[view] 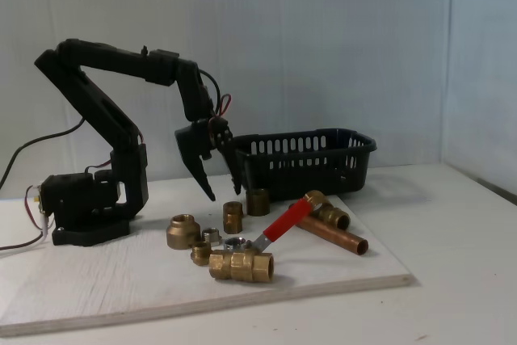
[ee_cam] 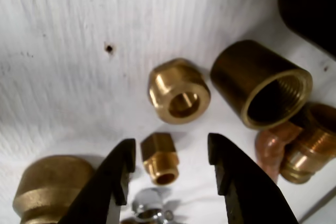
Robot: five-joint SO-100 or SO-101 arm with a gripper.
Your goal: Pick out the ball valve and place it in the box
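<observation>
- Nearest in the fixed view lies the ball valve (view: 242,264), brass body at the board's front edge, red lever angling up toward 1 o'clock.
- Above the fittings hangs the tool (view: 225,193), jaws partly open, holding nothing.
- At 3 o'clock from it, the box (view: 307,164) sits at the back of the counter (view: 452,280).
- Between the fingertips in the wrist view lies a small brass coupling (ee_cam: 160,158).

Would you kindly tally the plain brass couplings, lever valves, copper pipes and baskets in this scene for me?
Plain brass couplings without handles: 5
Brass ball valve with red lever handle: 1
Copper pipe with brass elbow: 1
Black slotted oval plastic basket: 1
Total: 8
</observation>
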